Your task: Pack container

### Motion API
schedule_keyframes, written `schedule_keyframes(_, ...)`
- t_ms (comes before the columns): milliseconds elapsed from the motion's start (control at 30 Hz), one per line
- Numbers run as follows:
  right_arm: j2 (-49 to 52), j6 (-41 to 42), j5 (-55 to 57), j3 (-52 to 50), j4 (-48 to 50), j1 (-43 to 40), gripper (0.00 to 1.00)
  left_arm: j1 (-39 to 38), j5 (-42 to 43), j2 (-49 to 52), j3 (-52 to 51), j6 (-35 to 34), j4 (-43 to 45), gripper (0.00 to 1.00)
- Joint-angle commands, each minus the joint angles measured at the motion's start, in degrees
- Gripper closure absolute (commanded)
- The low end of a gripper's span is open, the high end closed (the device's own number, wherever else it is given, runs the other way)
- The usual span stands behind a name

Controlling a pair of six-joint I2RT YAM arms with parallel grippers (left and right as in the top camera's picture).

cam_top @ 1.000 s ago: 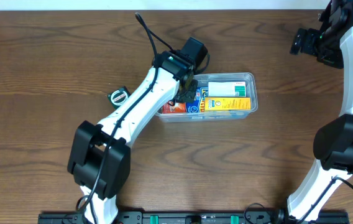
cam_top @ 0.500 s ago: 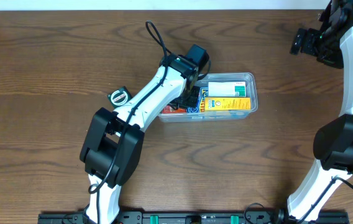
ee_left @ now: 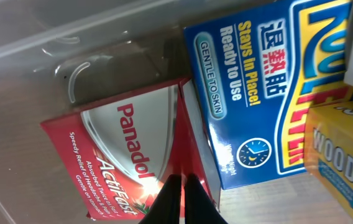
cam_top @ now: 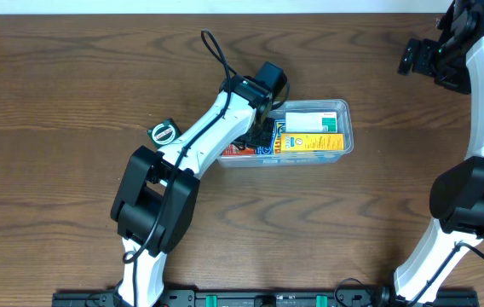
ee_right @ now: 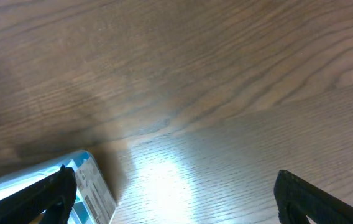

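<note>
The clear plastic container [cam_top: 347,130] stands at mid-table and holds several small boxes. My left gripper [cam_top: 259,128] reaches into its left end. In the left wrist view its fingers [ee_left: 178,180] are shut together with nothing between them, tips on or just over a red Panadol box [ee_left: 117,146] lying on the container floor. A blue box [ee_left: 257,87] and a yellow box [ee_left: 344,155] lie beside it. My right gripper [cam_top: 417,58] is open and empty, far off at the back right; its wrist view [ee_right: 173,186] catches a container corner [ee_right: 86,186].
A small round green-and-black object [cam_top: 164,132] lies on the wooden table left of the container. The left arm lies diagonally across the table's middle. The container wall [ee_left: 71,37] runs close beside the red box.
The left arm's elbow has shifted slightly right and its gripper has moved down at the container's left end, then held still. The right arm has not moved.
</note>
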Motion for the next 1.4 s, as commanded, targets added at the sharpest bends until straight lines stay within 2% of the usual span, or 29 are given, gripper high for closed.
schedule_keyframes(0, -0.09, 0.63, -0.39, 0.87, -0.04, -0.17, 0.01, -0.39, 0.24, 1.14, -1.01, -0.39, 0.20, 0.94)
schedule_keyframes(633, -0.09, 0.63, -0.39, 0.87, -0.04, -0.17, 0.01, -1.20, 0.39, 1.18, -5.01, -1.70, 4.85, 0.94)
schedule_keyframes(1000, -0.09, 0.63, -0.39, 0.87, -0.02, -0.17, 0.01, -1.07, 0.33, 0.90, -4.04, -1.20, 4.50, 0.94)
schedule_keyframes(1367, -0.09, 0.63, -0.39, 0.87, -0.02, -0.17, 0.01, 0.79, -1.86, -7.19, -0.46, -0.96, 2.38, 0.94)
